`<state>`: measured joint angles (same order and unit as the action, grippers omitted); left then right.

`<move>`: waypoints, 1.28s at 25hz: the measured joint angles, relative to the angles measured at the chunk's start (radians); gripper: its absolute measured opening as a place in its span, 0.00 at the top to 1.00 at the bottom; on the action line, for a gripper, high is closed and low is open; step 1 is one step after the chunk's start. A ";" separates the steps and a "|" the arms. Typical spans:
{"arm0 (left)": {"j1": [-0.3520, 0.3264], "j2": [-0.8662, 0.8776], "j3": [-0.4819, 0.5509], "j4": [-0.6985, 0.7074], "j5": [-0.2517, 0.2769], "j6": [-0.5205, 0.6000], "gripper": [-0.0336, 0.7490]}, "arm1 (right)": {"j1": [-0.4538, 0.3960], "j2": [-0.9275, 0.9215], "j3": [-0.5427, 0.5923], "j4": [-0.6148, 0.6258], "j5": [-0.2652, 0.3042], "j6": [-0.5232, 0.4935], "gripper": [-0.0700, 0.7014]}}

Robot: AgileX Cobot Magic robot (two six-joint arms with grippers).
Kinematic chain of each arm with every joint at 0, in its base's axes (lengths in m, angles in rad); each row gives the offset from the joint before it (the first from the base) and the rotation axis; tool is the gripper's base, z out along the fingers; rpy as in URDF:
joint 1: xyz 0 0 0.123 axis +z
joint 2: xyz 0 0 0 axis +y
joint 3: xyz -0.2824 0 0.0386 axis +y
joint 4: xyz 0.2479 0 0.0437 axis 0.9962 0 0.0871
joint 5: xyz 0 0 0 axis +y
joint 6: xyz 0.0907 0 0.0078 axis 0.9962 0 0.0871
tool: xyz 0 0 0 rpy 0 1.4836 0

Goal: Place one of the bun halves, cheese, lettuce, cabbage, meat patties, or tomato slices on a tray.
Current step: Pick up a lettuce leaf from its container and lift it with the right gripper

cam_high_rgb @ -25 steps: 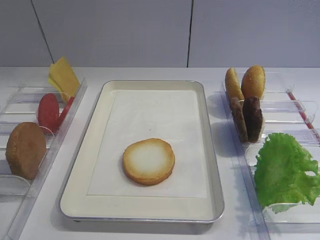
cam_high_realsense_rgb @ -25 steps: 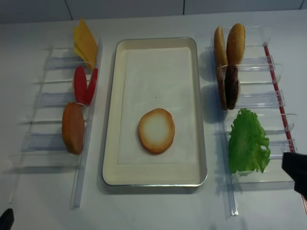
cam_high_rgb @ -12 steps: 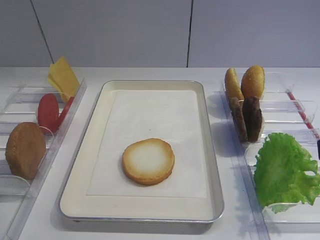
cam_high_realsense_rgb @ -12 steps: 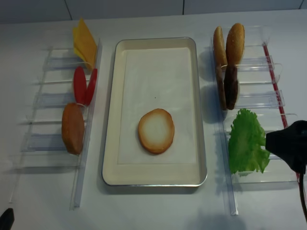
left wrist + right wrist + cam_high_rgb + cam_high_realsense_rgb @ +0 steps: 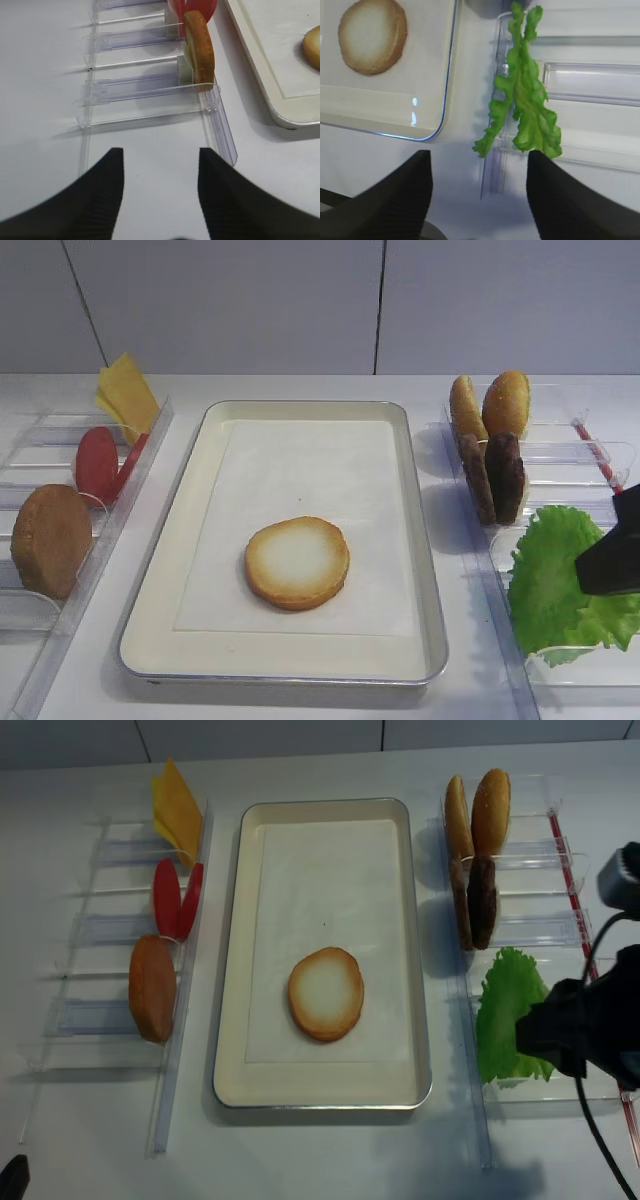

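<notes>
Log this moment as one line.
right gripper: open, over lettuce | left gripper: open, idle | tray: one bun half

A bun half (image 5: 297, 562) lies on the tray (image 5: 190, 490), mid-worktop. Lettuce (image 5: 550, 585) sits right, meat patties (image 5: 495, 477) beyond; tomato slices (image 5: 100, 464) stand left.

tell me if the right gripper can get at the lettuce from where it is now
Probably yes: the right gripper hangs open just short of the lettuce, which leans in its clear bin with nothing between them.
</notes>
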<state>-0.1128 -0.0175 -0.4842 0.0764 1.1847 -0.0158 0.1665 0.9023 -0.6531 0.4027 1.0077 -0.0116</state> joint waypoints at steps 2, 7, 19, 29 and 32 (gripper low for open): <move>0.000 0.000 0.000 0.000 0.000 0.000 0.55 | 0.033 0.040 0.000 -0.026 -0.028 0.030 0.35; 0.000 0.000 0.000 0.000 0.000 0.000 0.55 | 0.074 0.108 0.000 -0.046 -0.098 0.067 0.35; 0.000 0.000 0.000 0.000 0.000 0.000 0.55 | 0.078 0.200 -0.002 -0.050 -0.157 0.073 0.49; 0.000 0.000 0.000 0.000 0.000 0.000 0.55 | 0.078 0.200 -0.042 -0.116 -0.121 0.104 0.83; 0.000 0.000 0.000 0.000 0.000 0.000 0.55 | 0.078 0.189 -0.101 -0.119 -0.082 0.106 0.83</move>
<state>-0.1128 -0.0175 -0.4842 0.0764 1.1847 -0.0158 0.2445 1.0912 -0.7542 0.2841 0.9261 0.0945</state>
